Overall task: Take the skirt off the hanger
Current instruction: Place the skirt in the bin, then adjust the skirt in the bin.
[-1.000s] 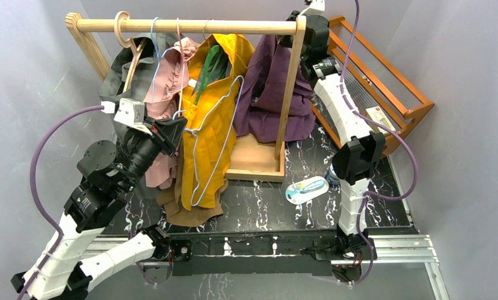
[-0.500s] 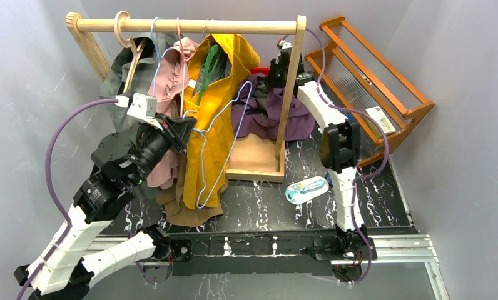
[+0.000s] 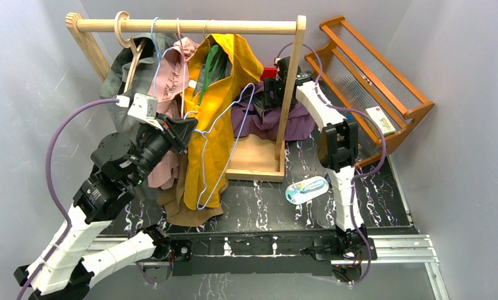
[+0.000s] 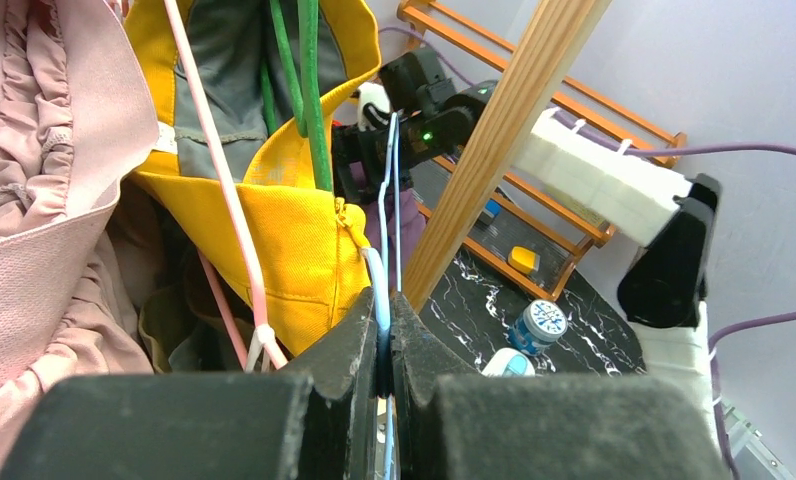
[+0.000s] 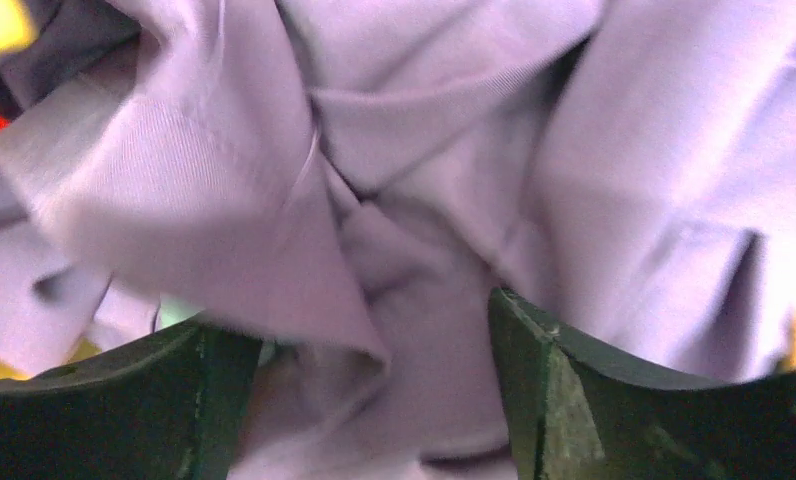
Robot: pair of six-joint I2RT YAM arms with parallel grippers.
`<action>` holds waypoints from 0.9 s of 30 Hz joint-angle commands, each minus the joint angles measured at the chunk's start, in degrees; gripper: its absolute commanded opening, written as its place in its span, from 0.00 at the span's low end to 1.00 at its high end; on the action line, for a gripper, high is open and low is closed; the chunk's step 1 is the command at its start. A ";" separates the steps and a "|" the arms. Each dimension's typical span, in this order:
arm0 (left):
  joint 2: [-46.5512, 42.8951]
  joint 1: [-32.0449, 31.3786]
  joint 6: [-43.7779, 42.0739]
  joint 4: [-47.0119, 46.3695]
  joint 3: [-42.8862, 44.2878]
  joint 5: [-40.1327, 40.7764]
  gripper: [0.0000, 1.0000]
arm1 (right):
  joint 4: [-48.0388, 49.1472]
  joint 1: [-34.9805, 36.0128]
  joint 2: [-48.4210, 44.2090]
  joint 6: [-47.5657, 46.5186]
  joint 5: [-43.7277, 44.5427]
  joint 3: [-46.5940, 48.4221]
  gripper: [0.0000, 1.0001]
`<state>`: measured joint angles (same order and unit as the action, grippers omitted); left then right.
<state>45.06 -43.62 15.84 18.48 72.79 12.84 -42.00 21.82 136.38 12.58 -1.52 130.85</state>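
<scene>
The purple skirt (image 3: 262,120) lies crumpled on the rack's wooden base, off the light blue wire hanger (image 3: 199,132). My left gripper (image 3: 190,128) is shut on that hanger's wire (image 4: 379,290), holding it bare in front of the yellow garment. Low behind the rack's right post, my right gripper (image 3: 268,94) sits on the skirt pile. In the right wrist view its fingers stand wide apart (image 5: 359,330) with loose folds of the skirt (image 5: 414,150) between and around them, not pinched.
The wooden clothes rack (image 3: 184,25) carries a yellow garment (image 3: 218,119), a pink one (image 3: 165,87) and a grey one (image 3: 118,81). At the right stands a wooden slatted shelf (image 3: 384,81). A blue-white item (image 3: 306,189) and a small jar (image 4: 534,325) lie on the dark table.
The right arm came down from the rack's top with the skirt, which went from hanging to a heap, and its gripper opened. The left gripper shifted slightly right with the hanger.
</scene>
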 commanded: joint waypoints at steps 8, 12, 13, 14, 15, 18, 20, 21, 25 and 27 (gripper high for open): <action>-1.22 0.02 -0.99 0.85 -0.04 -0.42 0.00 | -1.79 -5.15 -21.04 3.37 3.50 -11.87 0.97; -0.87 0.02 -1.07 1.09 0.39 -0.68 0.00 | -0.45 -7.80 -20.52 4.12 2.43 -14.83 0.95; -0.65 0.01 -1.07 1.16 0.54 -0.77 0.00 | -0.33 -7.96 -20.15 4.19 2.69 -14.82 0.95; -0.47 0.02 -1.00 1.20 0.65 -0.93 0.00 | -0.08 -8.04 -19.73 4.21 2.70 -14.91 0.94; -0.35 0.04 -0.94 1.27 0.82 -1.04 0.00 | 0.17 -8.08 -19.21 4.16 2.70 -14.87 0.94; -0.04 0.02 -0.74 1.21 0.99 -1.09 0.00 | 1.11 -8.35 -17.47 4.96 3.23 -15.09 0.92; 0.13 0.02 -0.64 1.27 1.12 -1.34 0.00 | 1.70 -8.58 -16.24 5.82 2.60 -15.13 0.91; 0.27 0.02 -0.63 1.29 1.30 -1.41 0.00 | 2.00 -8.58 -15.55 6.28 2.47 -15.22 0.90; 0.51 0.03 -0.53 1.25 1.62 -1.56 0.00 | 3.32 -8.77 -13.75 7.48 3.77 -16.30 0.83; 0.47 0.03 -0.39 1.38 1.80 -1.67 0.00 | 5.24 -8.78 -13.83 7.92 3.28 -17.78 0.78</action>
<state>45.45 -43.62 15.44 19.77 72.69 11.62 -41.45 13.21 123.09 18.68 1.37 114.39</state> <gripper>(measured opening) 0.025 0.828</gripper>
